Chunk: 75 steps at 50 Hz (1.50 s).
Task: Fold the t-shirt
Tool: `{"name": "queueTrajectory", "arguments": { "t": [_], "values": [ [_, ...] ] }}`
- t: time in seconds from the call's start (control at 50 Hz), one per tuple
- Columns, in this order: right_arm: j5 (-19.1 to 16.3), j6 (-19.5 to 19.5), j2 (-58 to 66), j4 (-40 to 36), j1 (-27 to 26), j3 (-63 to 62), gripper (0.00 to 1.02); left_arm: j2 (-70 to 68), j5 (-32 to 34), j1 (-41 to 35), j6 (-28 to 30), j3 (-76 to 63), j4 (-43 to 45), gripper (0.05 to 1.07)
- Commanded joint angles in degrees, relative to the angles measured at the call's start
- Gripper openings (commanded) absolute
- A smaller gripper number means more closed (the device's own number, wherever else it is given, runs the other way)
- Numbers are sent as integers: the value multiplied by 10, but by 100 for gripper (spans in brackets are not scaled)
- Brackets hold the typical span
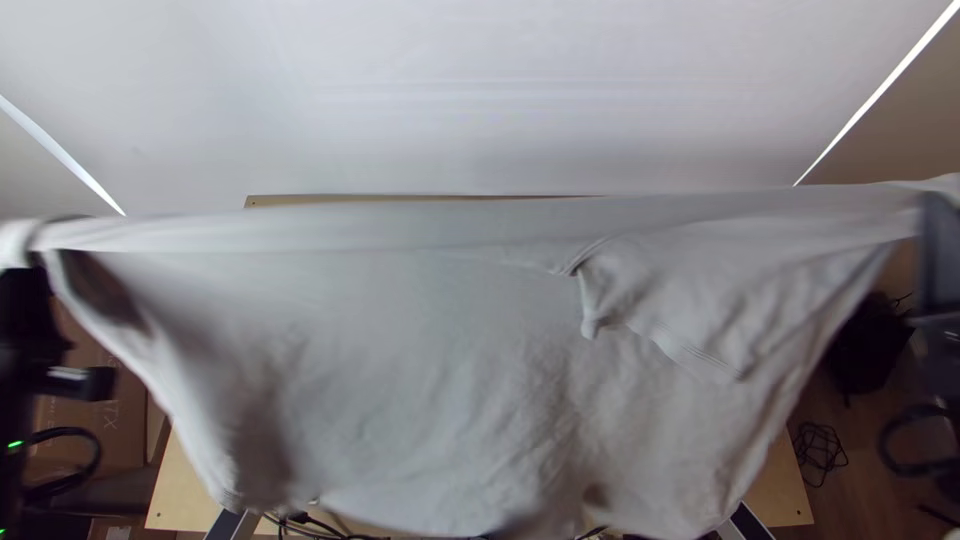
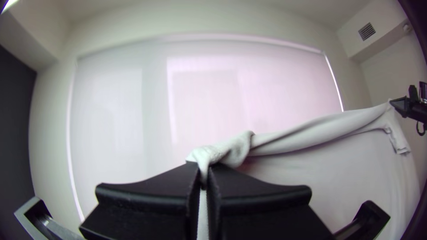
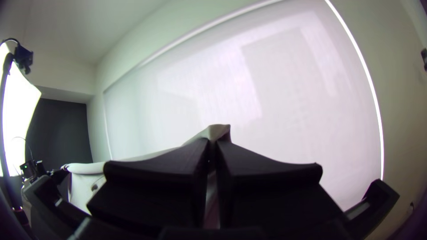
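at the left, one top corner of the t-shirt (image 1: 450, 350) is pinched by the left gripper (image 1: 36, 262); the cloth is stretched wide and hung above the table (image 1: 190, 495); at the right, the other is clamped by the right gripper (image 1: 935, 203).

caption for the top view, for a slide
T-shirt stretched between the left gripper and right gripper, hanging above the table

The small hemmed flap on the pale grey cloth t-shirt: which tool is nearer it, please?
Right: the right tool is close by the flap; the left tool is far across the shirt.
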Motion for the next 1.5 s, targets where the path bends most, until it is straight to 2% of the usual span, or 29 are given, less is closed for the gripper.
{"name": "queueTrajectory", "arguments": {
  "t": [0.0, 0.18, 0.28, 0.42, 0.58, 0.74, 0.94, 1.24, 1.48],
  "values": [
    [29, 30, -44, 0, -2, -107, 2, -53, -35, -37, -17, -100, -37, 7],
    [22, 32, -122, -4, 16, -355, 2, -130, -34, -84, -15, -317, -79, 8],
    [23, 31, -145, 2, 28, -469, 2, -161, -33, -89, 8, -449, -60, 8],
    [24, 21, -142, 36, 30, -566, 2, -140, -33, -87, 14, -553, 23, 8],
    [25, 12, -95, 120, 23, -631, 2, -33, -19, -77, 13, -580, 117, 8],
    [24, 11, 17, 178, 5, -634, 2, 102, 8, -44, 10, -557, 199, 8],
    [23, 11, 160, 242, -3, -596, 2, 269, 28, -13, 4, -484, 231, 8],
    [24, 3, 375, 271, -17, -469, 2, 465, 36, -5, -2, -355, 264, 8],
    [24, 3, 505, 271, -28, -365, 2, 610, 36, 2, -9, -222, 255, 8]
  ]
}}
